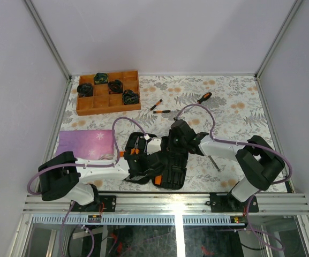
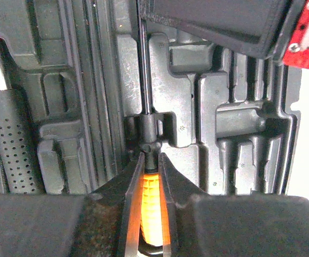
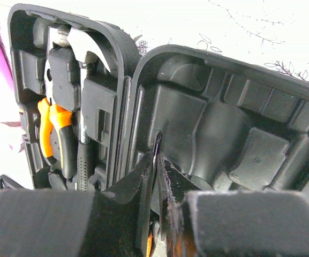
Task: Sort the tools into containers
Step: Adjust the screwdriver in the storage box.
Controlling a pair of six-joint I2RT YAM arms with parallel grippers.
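One screwdriver [image 2: 149, 128], handle clamped in the left hand [image 2: 151, 158], points forward into the case [image 2: 234, 134]; right hand [image 3: 157, 160] pinches a thin shaft [image 3: 157, 142].

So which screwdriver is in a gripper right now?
The orange-handled screwdriver pinched in the left gripper, shaft lying in the black case; the other screwdrivers lie loose on the table.

Brown wooden compartment tray [image 1: 109, 110], far left, holding four dark rolls [image 1: 115, 85]. Purple snowflake-patterned cloth [image 1: 84, 142] on floral-patterned table [image 1: 240, 112].
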